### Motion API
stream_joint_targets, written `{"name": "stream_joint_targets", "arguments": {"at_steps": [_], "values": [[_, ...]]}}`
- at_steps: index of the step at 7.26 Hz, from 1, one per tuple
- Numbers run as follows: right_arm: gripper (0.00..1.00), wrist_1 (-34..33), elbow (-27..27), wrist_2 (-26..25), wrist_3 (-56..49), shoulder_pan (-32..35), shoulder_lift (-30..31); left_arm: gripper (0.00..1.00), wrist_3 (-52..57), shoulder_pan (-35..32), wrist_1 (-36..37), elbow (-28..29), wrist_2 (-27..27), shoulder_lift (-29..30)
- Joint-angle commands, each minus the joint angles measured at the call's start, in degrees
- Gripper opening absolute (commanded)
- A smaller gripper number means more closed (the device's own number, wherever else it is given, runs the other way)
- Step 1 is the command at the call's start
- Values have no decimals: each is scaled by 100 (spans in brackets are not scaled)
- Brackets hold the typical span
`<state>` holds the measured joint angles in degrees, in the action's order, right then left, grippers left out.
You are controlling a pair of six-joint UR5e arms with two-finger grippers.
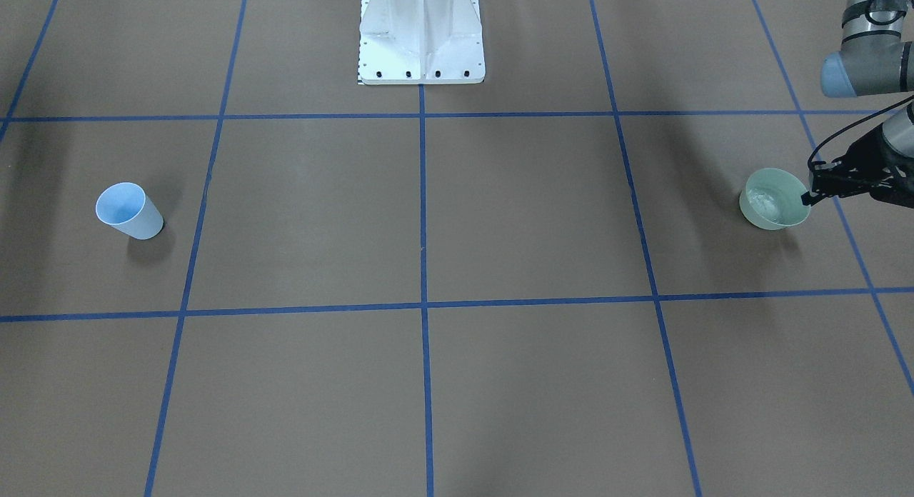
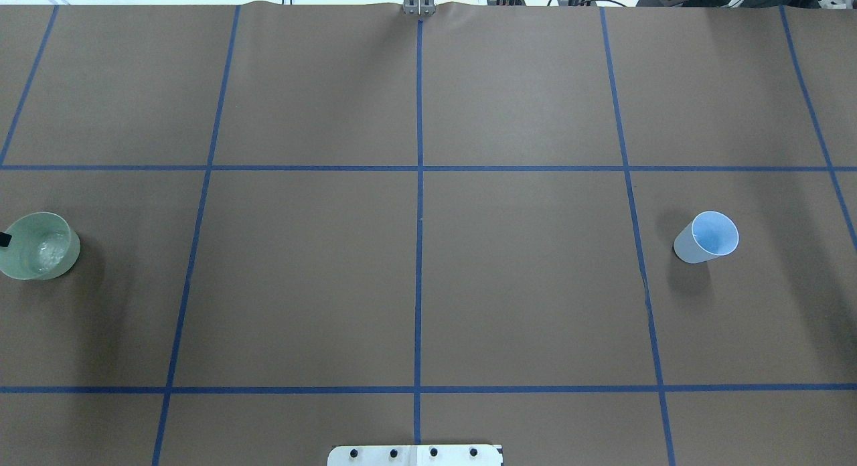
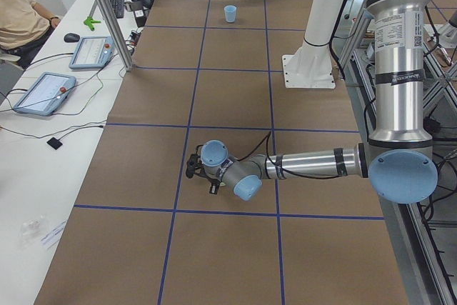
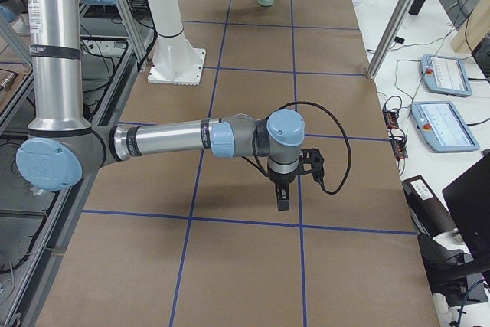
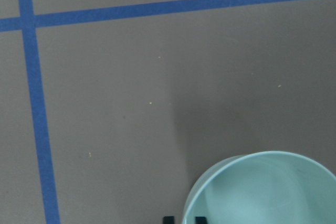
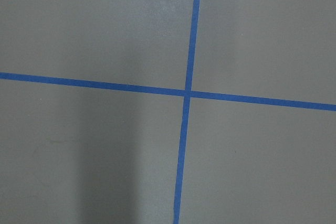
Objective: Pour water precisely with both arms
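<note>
A pale green cup (image 1: 775, 198) stands on the brown table at my left end, also in the overhead view (image 2: 40, 246). The water (image 1: 765, 201) in it shows as a faint sheen with white glints. My left gripper (image 1: 806, 198) has its fingertips close together on either side of the cup's rim, seen in the left wrist view (image 5: 184, 219). A light blue cup (image 1: 128, 210) stands alone at the far end (image 2: 710, 237). My right gripper (image 4: 282, 198) hangs over the table, away from both cups. I cannot tell if it is open or shut.
The white pedestal base (image 1: 421, 40) stands at the table's robot-side edge. Blue tape lines divide the brown table into squares. An operator (image 3: 21, 19) and tablets (image 3: 44, 93) are on a side table beyond the far long edge.
</note>
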<state>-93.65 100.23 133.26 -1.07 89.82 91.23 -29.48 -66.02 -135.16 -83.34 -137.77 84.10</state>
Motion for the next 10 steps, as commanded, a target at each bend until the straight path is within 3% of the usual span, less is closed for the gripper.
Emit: {"name": "stream_joint_targets", "arguments": {"at_steps": [1,5,7,10], "values": [[100,4,6,51,1,0,0,0,-92,-8,6,-207,-765,88],[100,4,23,51,1,0,0,0,-2065,1,68,-384,-769,1324],[100,4,32,60,10,9,0,0,-2315,315,322,-384,-289,1765],[100,4,50,60,10,0,9,0,-2543,527,543,-393,-172,2074]]}}
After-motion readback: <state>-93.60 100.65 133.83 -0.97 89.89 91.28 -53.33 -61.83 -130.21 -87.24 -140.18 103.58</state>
